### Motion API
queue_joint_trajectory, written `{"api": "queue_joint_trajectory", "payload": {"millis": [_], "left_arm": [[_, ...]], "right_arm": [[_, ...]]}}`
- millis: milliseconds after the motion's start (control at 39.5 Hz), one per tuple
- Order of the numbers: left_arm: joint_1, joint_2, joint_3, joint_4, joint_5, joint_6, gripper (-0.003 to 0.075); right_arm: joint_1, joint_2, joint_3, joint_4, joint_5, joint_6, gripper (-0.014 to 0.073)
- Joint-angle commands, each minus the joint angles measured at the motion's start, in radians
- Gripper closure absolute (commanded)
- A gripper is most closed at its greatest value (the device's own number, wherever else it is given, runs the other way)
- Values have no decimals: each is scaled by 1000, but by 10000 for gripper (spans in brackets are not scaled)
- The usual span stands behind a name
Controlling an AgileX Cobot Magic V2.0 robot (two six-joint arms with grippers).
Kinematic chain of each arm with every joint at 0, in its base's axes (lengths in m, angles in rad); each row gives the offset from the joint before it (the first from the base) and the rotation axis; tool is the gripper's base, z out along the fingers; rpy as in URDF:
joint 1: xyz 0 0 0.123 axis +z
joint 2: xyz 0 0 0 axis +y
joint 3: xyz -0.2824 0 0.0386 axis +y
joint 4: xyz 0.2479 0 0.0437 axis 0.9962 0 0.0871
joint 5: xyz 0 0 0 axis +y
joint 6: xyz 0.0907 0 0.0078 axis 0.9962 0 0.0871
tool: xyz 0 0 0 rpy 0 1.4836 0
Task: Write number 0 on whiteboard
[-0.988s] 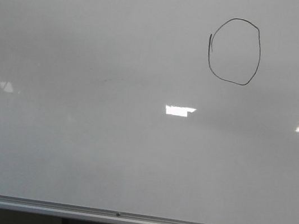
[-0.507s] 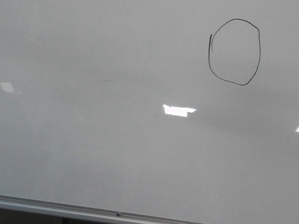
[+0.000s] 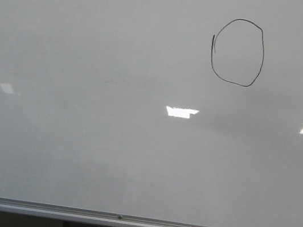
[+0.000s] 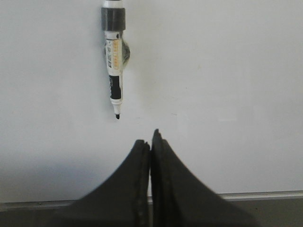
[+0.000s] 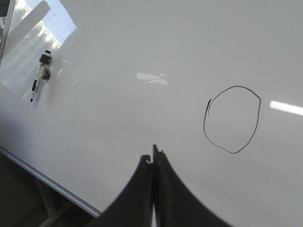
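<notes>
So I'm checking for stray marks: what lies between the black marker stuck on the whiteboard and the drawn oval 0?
Bare glossy whiteboard with only light reflections, in the right wrist view, between the black marker and the thin black oval 0.

A large glossy pale whiteboard point(image 3: 76, 153) fills the front view, with a silver aluminium rail point(image 3: 134, 222) along its lower edge and bright rectangular light reflections point(image 3: 181, 112) on its surface. The number 0 point(image 3: 237, 51), a thin black hand-drawn oval, sits in its upper right area. A marker point(image 4: 114, 71) with a grey band lies against the board, tip uncapped, well apart from the oval.
</notes>
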Motion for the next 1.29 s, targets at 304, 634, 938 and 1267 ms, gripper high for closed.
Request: {"api": "queue_joint_trajectory", "payload": {"millis": [304, 634, 938, 1267], "left_arm": [[-7, -69, -18, -74, -88, -5, 740], [-7, -36, -18, -74, -89, -5, 740], [-76, -231, 119, 58, -291, -88, 740], [-89, -707, 541, 169, -558, -272, 740]], "right_arm": [[-6, 2, -26, 22, -46, -7, 661], [-6, 2, -26, 22, -46, -7, 661], [-6, 2, -26, 22, -45, -7, 661], [-6, 2, -26, 22, -45, -7, 661]]}}
